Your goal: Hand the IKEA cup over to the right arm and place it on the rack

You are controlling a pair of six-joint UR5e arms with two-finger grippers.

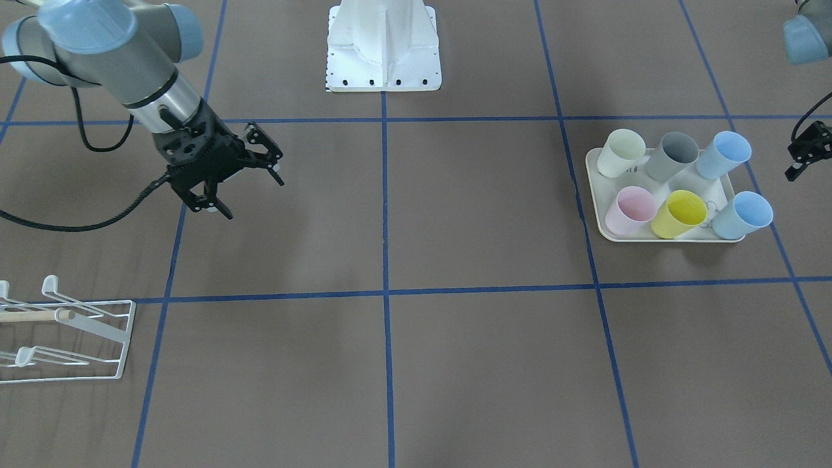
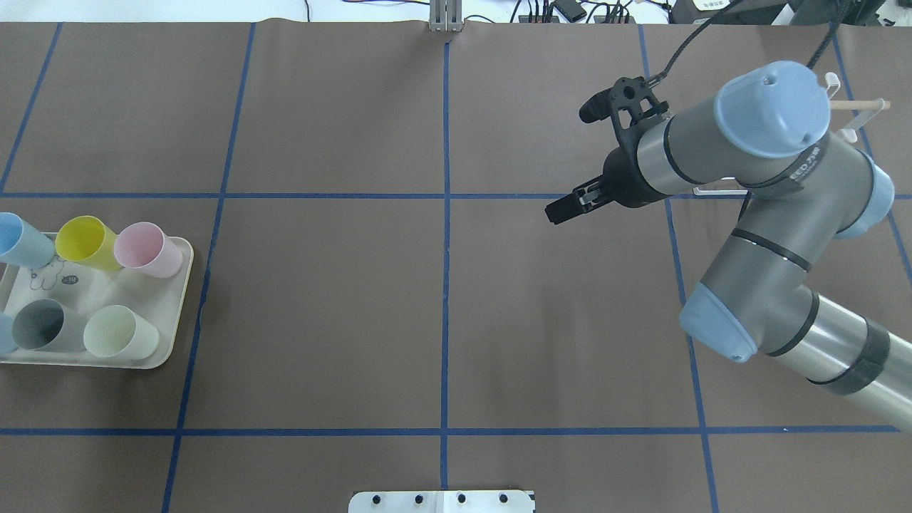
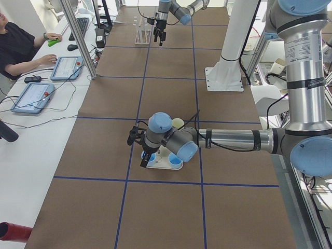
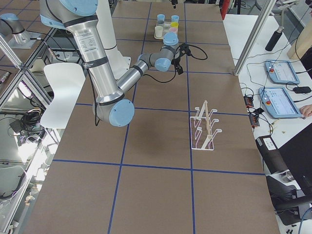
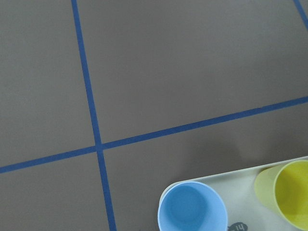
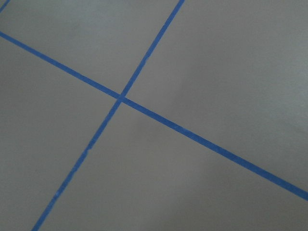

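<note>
Above the edge of the tray (image 1: pixel 663 238), at my left end of the table, my left gripper (image 1: pixel 805 155) hangs near the six cups (image 1: pixel 680 214). It is cut off at the front view's edge, but the left view shows its fingers spread wide. Every cup stands in the tray, none lifted. My right gripper (image 1: pixel 253 194) is spread wide and empty over bare table, well apart from the rack (image 1: pixel 97 325). I judge this to be the first step, the pick. Next I must settle on one cup, likely the blue cup (image 5: pixel 192 209) under my left wrist. I should straddle its wall without knocking its neighbours, then lift it toward the middle for the hand-over.
</note>
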